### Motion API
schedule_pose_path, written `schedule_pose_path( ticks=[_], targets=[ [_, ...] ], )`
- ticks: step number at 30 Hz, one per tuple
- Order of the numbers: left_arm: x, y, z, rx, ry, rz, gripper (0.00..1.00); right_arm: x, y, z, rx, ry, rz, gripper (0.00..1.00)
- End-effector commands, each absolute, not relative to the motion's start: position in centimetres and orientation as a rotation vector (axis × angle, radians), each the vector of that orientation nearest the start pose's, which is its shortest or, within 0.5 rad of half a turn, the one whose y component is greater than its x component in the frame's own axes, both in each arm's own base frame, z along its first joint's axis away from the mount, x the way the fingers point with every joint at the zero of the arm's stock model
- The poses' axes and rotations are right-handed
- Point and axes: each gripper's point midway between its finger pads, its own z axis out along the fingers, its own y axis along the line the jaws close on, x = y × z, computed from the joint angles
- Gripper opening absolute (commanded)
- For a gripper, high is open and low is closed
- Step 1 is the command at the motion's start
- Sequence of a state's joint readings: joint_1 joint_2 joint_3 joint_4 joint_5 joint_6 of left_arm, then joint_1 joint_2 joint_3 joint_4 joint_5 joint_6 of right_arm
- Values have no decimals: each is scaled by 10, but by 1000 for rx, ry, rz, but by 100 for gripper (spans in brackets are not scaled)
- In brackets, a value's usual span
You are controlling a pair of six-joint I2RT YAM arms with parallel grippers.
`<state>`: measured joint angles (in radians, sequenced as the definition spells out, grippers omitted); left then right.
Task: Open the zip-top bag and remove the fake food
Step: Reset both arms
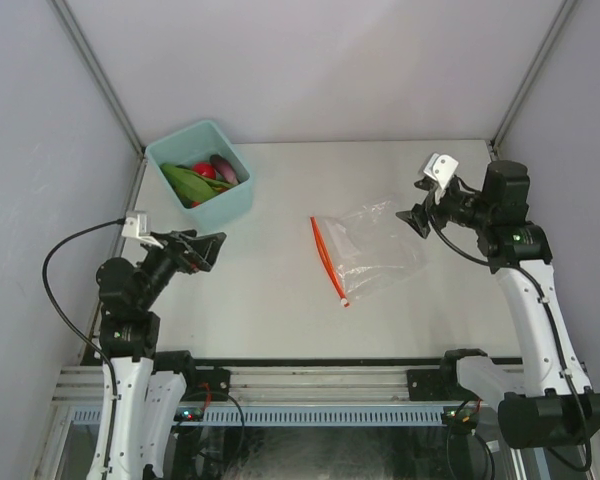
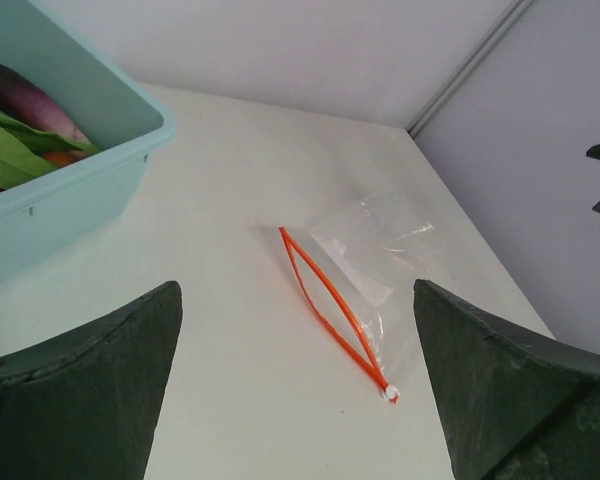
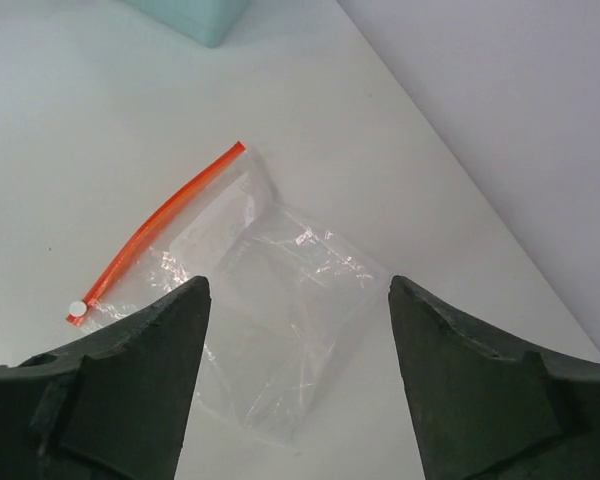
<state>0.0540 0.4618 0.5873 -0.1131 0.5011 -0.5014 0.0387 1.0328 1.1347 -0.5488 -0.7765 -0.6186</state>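
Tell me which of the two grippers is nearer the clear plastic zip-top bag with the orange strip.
The right gripper, open just beside the clear plastic zip-top bag; the left gripper sits well off, nearer the light teal plastic bin.

Left gripper, right gripper: raised, agape, empty.

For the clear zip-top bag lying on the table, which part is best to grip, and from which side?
Probably the orange zip strip, near its middle, coming from the left with the left gripper. The zip-top bag lies flat, but the strip's two lips are bowed apart, so a finger could slide under the upper one.
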Motion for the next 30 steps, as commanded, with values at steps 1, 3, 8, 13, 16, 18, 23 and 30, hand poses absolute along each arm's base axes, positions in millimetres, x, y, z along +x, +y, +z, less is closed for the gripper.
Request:
schedule_pose_path(
  ticks=[1,3,8,13,16,18,23,30],
  targets=[
    [230,-95,310,-4,1573,-776,99,283,123,331,-1036,1559,447,77],
    [226,-95,319,2,1552,-772,100,275,127,348,-1008,1549,495,88],
    [219,-100,341,29,1518,-798,100,262,133,380,-841,1604,655,100],
    [209,-106,369,70,1497,-827,100,255,131,412,-733,1604,728,100],
    [202,-108,388,95,1475,-832,100,253,127,431,-669,1599,717,100],
    [199,-108,397,95,1471,-832,100,249,125,442,-645,1594,695,100],
    [191,-111,420,112,1482,-836,100,232,125,471,-659,1559,674,100],
    [179,-111,459,141,1444,-820,100,217,125,505,-639,1520,671,100]
  ],
)
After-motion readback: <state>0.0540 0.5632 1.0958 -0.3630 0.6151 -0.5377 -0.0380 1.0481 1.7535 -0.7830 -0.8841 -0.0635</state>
